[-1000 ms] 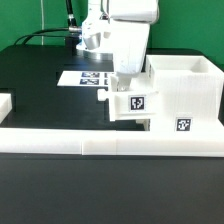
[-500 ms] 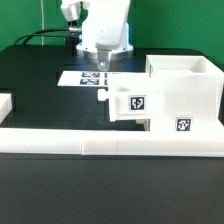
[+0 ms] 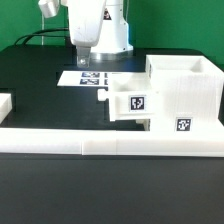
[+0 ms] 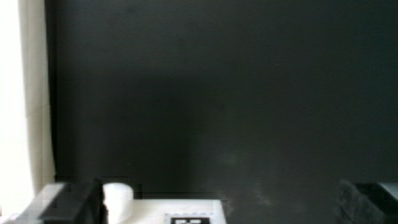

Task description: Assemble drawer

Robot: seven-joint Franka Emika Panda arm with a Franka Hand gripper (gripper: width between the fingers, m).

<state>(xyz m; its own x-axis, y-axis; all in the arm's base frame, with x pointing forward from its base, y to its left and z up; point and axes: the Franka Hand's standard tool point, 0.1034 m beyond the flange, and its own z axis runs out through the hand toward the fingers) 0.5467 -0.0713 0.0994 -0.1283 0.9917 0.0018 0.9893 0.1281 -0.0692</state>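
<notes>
**A:** Big picture first — the drawer's housing [image 3: 188, 95] stands at the exterior view's right, close behind the long white rail [image 3: 110, 140] across the table, and one tray [image 3: 130, 102] sits part-way into its open face, tag outward, a good part of it sticking out.

**B:** So by my reckoning one tray is started, not seated. It needs a push home, and a second tray has to go in too — a white piece at the exterior view's far left edge [image 3: 5, 101] could be it, though I can't tell.

**A:** And the arm?

**B:** The gripper [image 4: 214, 203] is up off the parts, above the marker board [image 3: 95, 78]. In the wrist view its dark fingers [image 4: 59, 203] stand wide apart with nothing between them — empty, spread.

**A:** Surface?

**B:** Matte black table [image 3: 40, 85], uncluttered. Behind it a green wall, with dark cables trailing near the base.
</notes>
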